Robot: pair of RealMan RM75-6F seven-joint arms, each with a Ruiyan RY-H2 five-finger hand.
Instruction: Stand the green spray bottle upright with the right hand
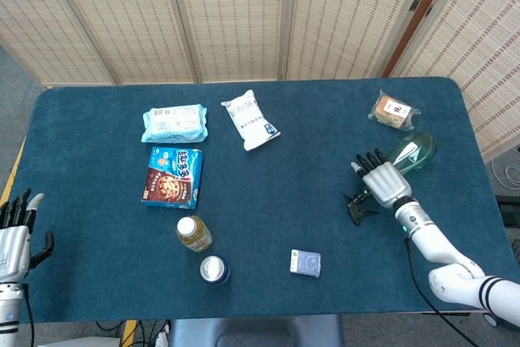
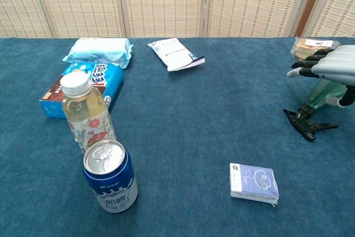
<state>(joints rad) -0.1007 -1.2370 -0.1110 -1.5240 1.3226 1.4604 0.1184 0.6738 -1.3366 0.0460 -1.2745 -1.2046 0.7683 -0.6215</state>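
Right hand (image 1: 382, 182) hovers over the neck of the bottle (image 1: 409, 154), fingers spread and nothing held as far as I can tell (the thumb sits low beside the neck). That green bottle lies on its side on the table (image 1: 268, 201), black trigger (image 1: 357, 206) toward the card pack (image 1: 305, 262), base toward the wrapped snack (image 1: 393, 110). Best to close around the thin neck rather than the body — then swing the base down and release only once it sits flat.
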